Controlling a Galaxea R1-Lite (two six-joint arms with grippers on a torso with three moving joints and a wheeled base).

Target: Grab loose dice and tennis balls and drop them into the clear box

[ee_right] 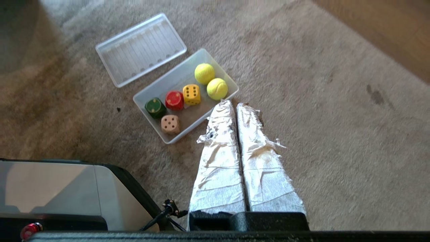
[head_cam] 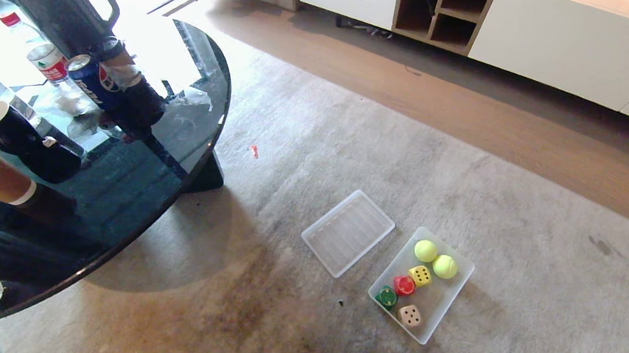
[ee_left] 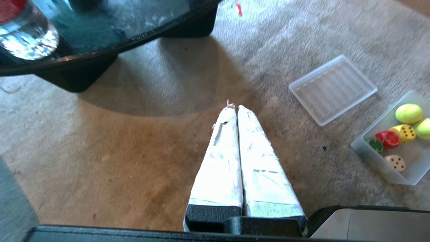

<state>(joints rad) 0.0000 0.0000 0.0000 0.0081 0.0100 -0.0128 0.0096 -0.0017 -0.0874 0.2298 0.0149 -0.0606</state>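
Right gripper [ee_right: 234, 105] closed high above the floor

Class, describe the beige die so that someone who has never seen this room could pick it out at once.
On the grey carpet beside the round black table lies a clear box. The beige die sits alone at its near end. Its neighbours are green, red and yellow dice; it alone is pale.

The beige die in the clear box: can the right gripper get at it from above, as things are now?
Probably yes. The beige die sits apart from the other dice near one end of the clear box, whose lid lies beside it on the carpet. Nothing covers it. The right gripper, shut, would have to open first.
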